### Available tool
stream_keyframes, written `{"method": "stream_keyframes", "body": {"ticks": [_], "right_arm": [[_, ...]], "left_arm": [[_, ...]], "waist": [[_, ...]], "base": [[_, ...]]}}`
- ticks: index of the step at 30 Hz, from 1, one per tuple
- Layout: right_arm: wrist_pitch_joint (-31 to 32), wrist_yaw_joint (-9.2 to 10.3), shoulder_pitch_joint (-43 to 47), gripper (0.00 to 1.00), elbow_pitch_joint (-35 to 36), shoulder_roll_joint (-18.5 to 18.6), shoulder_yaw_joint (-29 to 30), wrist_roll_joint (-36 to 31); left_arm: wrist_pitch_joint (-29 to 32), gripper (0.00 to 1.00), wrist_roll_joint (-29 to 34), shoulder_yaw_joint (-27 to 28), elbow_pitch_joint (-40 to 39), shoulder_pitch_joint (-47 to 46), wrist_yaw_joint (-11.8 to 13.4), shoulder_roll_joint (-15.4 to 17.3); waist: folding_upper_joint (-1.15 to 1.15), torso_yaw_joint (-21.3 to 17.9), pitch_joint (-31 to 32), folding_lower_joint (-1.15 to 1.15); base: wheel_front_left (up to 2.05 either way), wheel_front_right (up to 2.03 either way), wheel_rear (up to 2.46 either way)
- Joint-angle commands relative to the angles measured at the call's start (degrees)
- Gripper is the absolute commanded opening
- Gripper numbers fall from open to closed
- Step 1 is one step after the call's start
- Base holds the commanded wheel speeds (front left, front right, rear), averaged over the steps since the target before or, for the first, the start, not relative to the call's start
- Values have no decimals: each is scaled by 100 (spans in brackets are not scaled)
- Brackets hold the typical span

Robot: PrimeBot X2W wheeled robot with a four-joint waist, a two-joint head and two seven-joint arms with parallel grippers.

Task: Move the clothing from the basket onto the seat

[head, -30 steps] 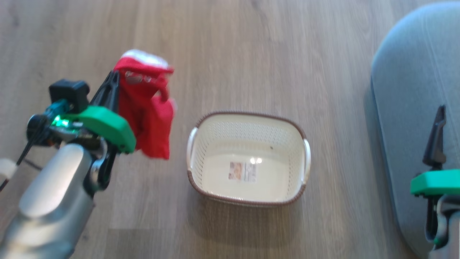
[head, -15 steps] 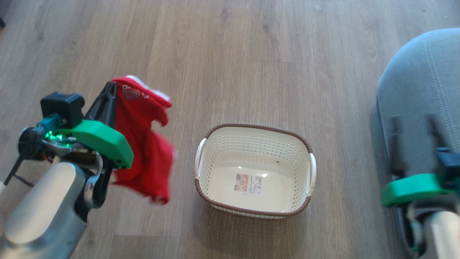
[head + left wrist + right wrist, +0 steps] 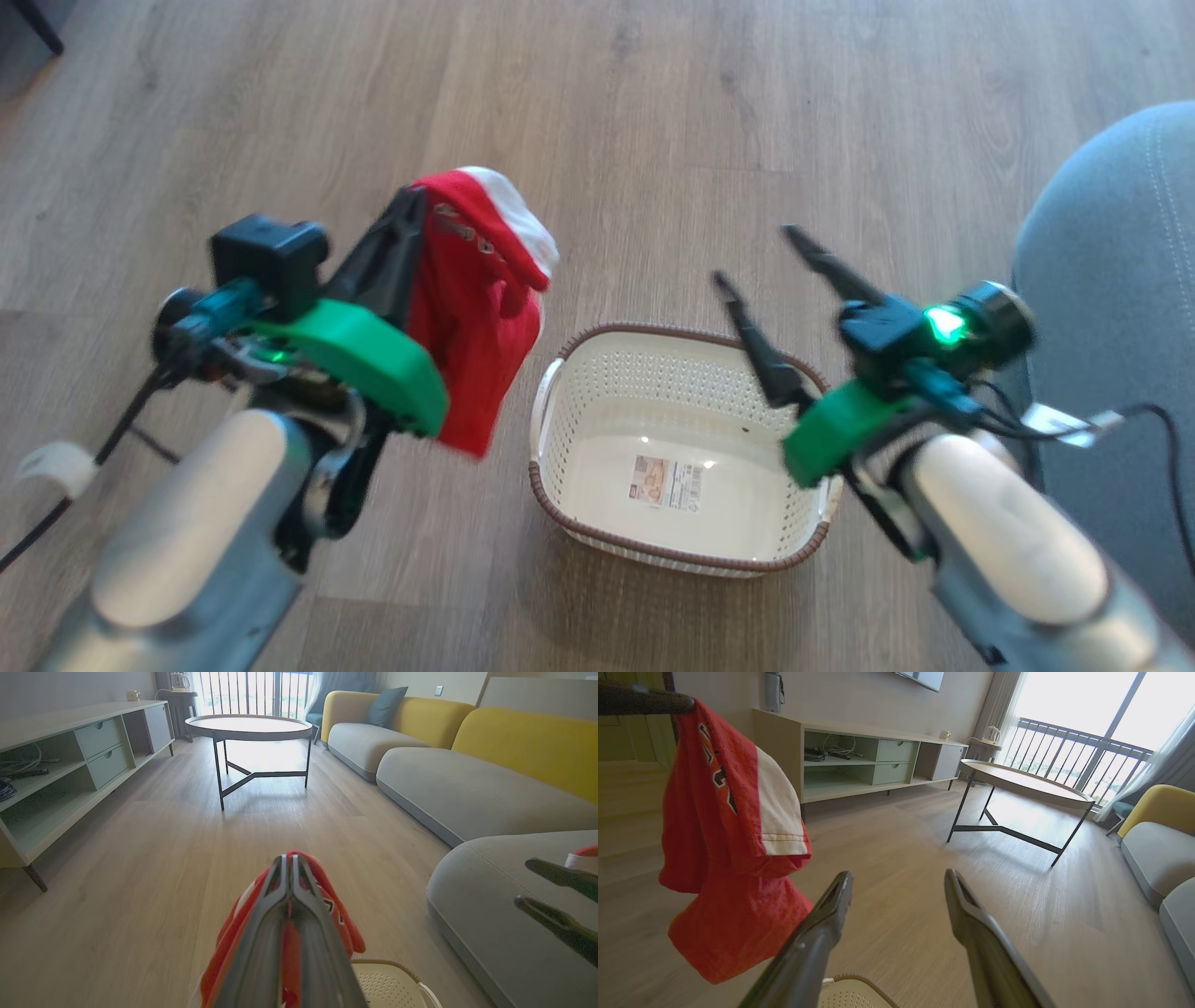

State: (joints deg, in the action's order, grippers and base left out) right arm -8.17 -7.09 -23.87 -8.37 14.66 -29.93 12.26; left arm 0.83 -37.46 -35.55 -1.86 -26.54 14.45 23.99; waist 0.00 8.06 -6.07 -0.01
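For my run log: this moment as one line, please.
left gripper: shut on clothing | right gripper: open | basket: no clothing | seat: not reached

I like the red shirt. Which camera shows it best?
The right wrist view. There the clothing hangs nearly whole, side-on, with its white band and lettering plain. The head view shows it blurred and partly behind the left end effector. In the left wrist view, red edges peek out beside the shut fingers.

left fingers (image 3: 387, 257) together, right fingers (image 3: 758, 343) apart
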Motion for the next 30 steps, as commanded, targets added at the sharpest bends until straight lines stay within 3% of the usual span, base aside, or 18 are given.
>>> {"method": "stream_keyframes", "body": {"ticks": [1,14,27,28,29,30], "right_arm": [[-62,-40,-317,100,23,-55,-292,95],[-287,-40,-1465,100,-881,-506,-1974,790],[-454,-40,-1762,100,-1467,-501,-1956,869],[-450,-40,-1759,84,-1505,-513,-1952,888],[-447,-40,-1753,25,-1535,-531,-1948,922],[-438,-40,-1744,0,-1557,-544,-1969,959]], "left_arm": [[24,0,89,186,-225,-492,-41,53],[188,0,179,-349,-141,-676,-216,-323],[358,0,175,-812,-527,-714,-384,-617],[371,0,178,-837,-547,-720,-389,-631],[377,0,170,-851,-563,-719,-388,-647],[383,0,166,-857,-572,-718,-380,-657]], "waist": [[0,46,35,1],[0,162,156,1],[0,163,195,1],[0,155,201,1],[0,146,207,1],[0,136,212,1]], "base": [[0,0,0],[0,0,0],[0,0,0],[0,0,0],[0,0,0],[0,0,0]]}}
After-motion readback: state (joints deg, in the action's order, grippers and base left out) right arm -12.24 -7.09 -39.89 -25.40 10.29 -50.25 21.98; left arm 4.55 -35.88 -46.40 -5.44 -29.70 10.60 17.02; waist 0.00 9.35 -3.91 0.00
